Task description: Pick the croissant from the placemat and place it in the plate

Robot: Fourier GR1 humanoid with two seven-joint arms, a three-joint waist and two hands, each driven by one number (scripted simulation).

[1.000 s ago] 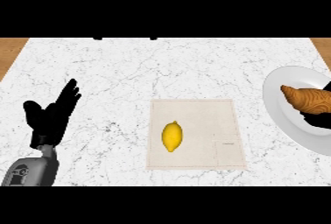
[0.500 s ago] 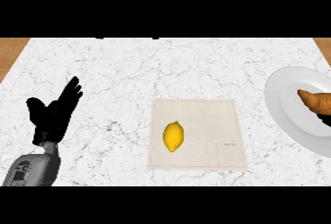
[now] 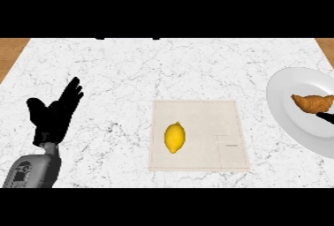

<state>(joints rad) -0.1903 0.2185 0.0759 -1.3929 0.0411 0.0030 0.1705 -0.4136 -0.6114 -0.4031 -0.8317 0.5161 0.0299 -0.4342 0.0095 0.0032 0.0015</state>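
1 croissant (image 3: 313, 103) on 1 plate (image 3: 287, 95), counter (image 3: 130, 66) right edge; 1 lemon (image 3: 174, 137) on 1 placemat (image 3: 222, 119); left hand (image 3: 55, 117) spread (right hand (image 3: 324, 116): can't tell).

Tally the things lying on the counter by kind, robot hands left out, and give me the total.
Lemon: 1
Croissant: 1
Placemat: 1
Plate: 1
Total: 4

One croissant (image 3: 313, 103), one lemon (image 3: 174, 137), one plate (image 3: 292, 90), one placemat (image 3: 209, 117)
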